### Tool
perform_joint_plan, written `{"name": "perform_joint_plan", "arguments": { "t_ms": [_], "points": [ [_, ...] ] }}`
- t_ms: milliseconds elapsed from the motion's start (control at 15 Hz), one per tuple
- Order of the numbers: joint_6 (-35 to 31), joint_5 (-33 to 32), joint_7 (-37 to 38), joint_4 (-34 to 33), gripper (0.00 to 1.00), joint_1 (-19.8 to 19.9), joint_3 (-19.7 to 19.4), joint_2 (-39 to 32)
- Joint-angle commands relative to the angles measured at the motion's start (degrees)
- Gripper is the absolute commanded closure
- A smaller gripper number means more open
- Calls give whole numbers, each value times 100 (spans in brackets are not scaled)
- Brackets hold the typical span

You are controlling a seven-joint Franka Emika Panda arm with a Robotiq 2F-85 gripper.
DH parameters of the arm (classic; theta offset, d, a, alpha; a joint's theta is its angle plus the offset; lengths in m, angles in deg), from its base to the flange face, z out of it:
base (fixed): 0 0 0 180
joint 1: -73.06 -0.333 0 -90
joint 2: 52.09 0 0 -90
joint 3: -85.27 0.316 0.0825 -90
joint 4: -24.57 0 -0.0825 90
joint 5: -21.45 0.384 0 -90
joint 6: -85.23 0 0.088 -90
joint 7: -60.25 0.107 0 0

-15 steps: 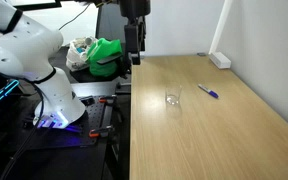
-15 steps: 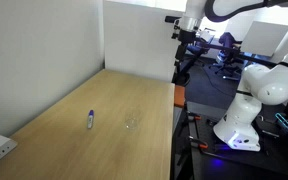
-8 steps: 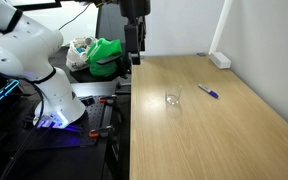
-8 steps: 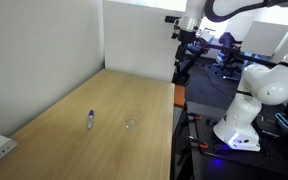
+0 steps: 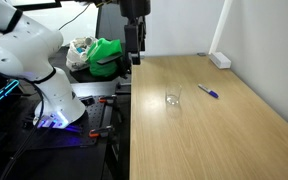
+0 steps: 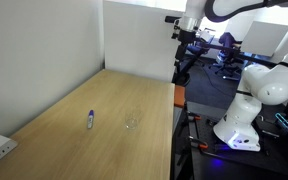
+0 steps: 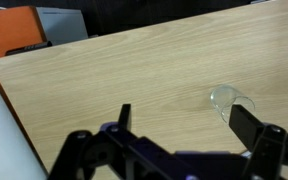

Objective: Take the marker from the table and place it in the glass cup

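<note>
Table [image 5: 219, 135] of pale wood fills the scene. The gripper [image 5: 134, 60] hangs above its edge at the cup's 11 o'clock, fingers spread and empty. Glass cup [image 5: 172, 100] stands mid-table (faint, nearly invisible) with the marker [image 5: 208, 91] lying flat at its 3 o'clock, apart.

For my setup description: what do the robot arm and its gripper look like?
The arm has glossy white, rounded segments, with a blue-violet glow at its base. The gripper is black; the wrist view shows dark, angular fingers.
</note>
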Motion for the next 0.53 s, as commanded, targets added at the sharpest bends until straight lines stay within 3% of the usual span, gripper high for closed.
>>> {"name": "perform_joint_plan", "arguments": {
  "t_ms": [0, 467],
  "points": [
    [-295, 83, 240, 35, 0, -47, 179, -119],
    [-1062, 231, 853, 78, 0, -177, 604, -442]
  ]
}}
